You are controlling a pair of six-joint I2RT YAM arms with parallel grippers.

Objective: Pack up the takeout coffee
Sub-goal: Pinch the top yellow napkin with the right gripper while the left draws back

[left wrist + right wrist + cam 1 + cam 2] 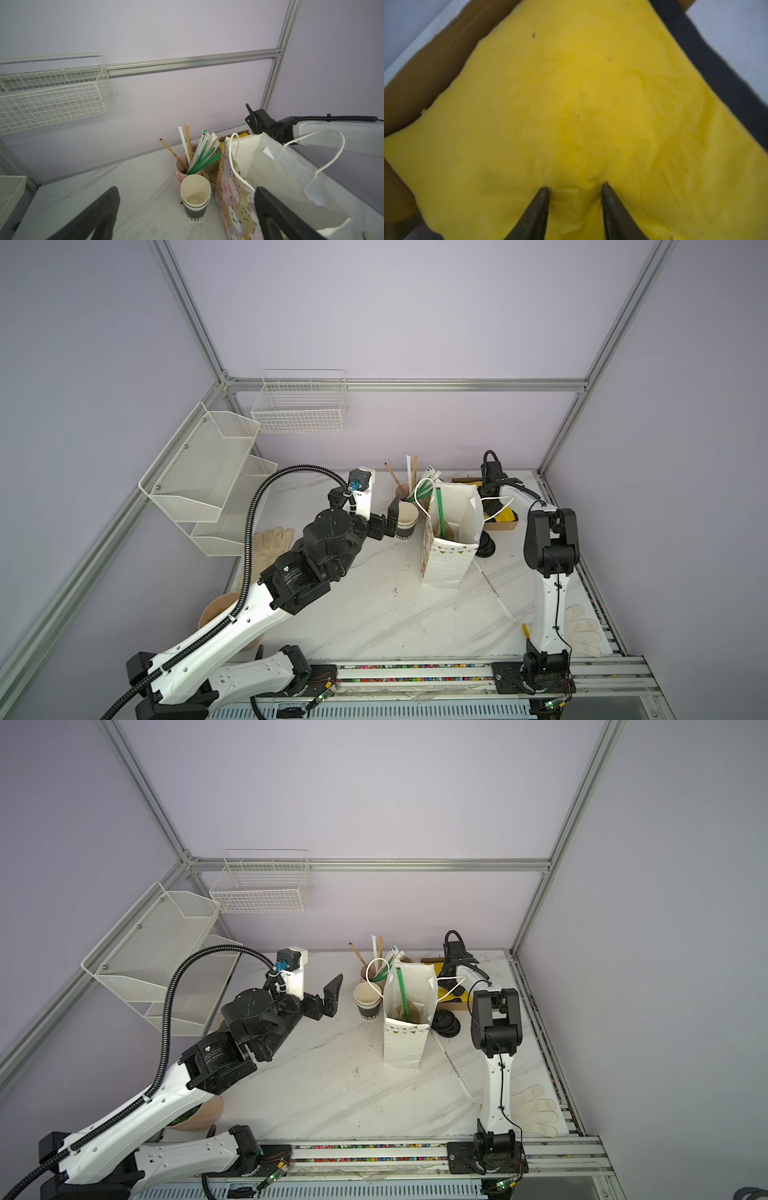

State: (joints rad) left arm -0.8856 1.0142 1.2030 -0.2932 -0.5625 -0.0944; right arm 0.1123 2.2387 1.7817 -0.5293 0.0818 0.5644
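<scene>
Left tool (186,190): released, jaws spread to full width and holding nothing. It hangs above the white marble-pattern tabletop (332,1094), held high and pointing almost level, well away from the cup stack.
Right tool (575,187): jaws partly apart with nothing clamped. Both tips press on the yellow paper sheet, which puckers between them. In both top views the tips are out of sight behind the bag.
Takeout coffee cup (412,1011): appears only as a tan, shaded, rounded patch low inside the bag, beside the green straw. Its rim, outer wall and lettering are hidden, so it cannot be told for certain that this patch is the cup.
White paper carrier bag (446,568): stands upright on the tabletop, mouth spread, cord handles loose. It has a cartoon-animal print on the broad face and dots and small triangles on the narrow face.
Green straw (402,994): leans inside the bag, with its upper end at the mouth.
Nested stack of paper cups (195,195): cream inside and at the rim, black outer wall with white lettering. It stands just beside the bag, on the left arm's side.
Pinkish cup (182,166): holds wrapped straws and stands behind the stack.
Yellow paper sheet (571,93): lies flat in a shallow brown cardboard box (425,72).
Stack of black lids (446,1025): sits on the tabletop, just beside the bag on the right arm's side.
</scene>
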